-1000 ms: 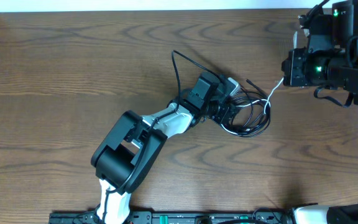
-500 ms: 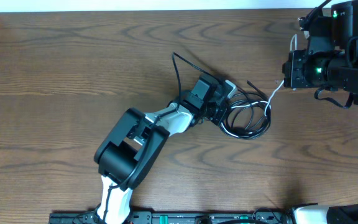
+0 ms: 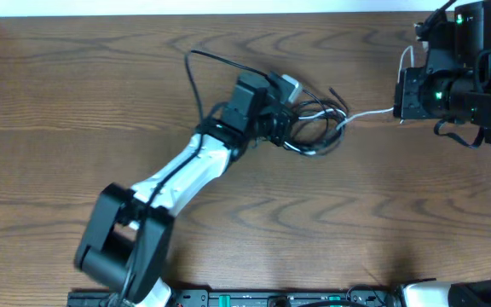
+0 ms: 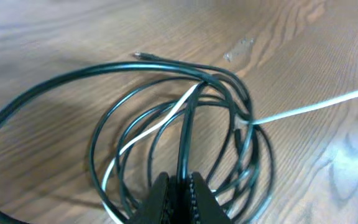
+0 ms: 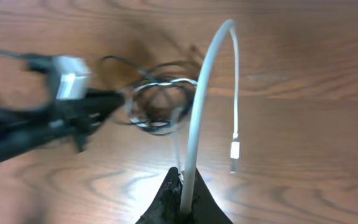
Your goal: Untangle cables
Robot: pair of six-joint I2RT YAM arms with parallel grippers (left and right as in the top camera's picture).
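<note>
A: Surface?
B: A dark wood-grain table (image 3: 58, 85) is seen from overhead.

A: Arms?
B: The L arm (image 3: 177, 170) is stretched diagonally from the near edge up to mid-table. The R arm (image 3: 459, 89) is kept at the far-right corner.

A: Where are the cables found?
B: The blk cables (image 3: 314, 141) are held up off the table as a loose coil of several overlapping loops. The coil is just R of ctr, towards the far edge, right at the L arm's tip. One long blk strand is looped out past the L wrist on the far-left side. The wht cable (image 3: 365, 113) is threaded through that coil & is run out in a near-straight line to the R arm.

A: Grippers?
B: The L gripper (image 4: 179, 183) is clamped tight on one blk strand at the coil's near side, per the L wrist view. The R gripper (image 5: 182, 180) is pinched closed on the wht cable. A short free length is arched up & over from its fingers.

A: Small bits?
B: A wht plug (image 5: 235, 149) is hung at the end of that arch. Whether the wood is touched cannot be told. A blk cable tip (image 4: 138, 55) is stuck out in the air just beyond the coil.
</note>
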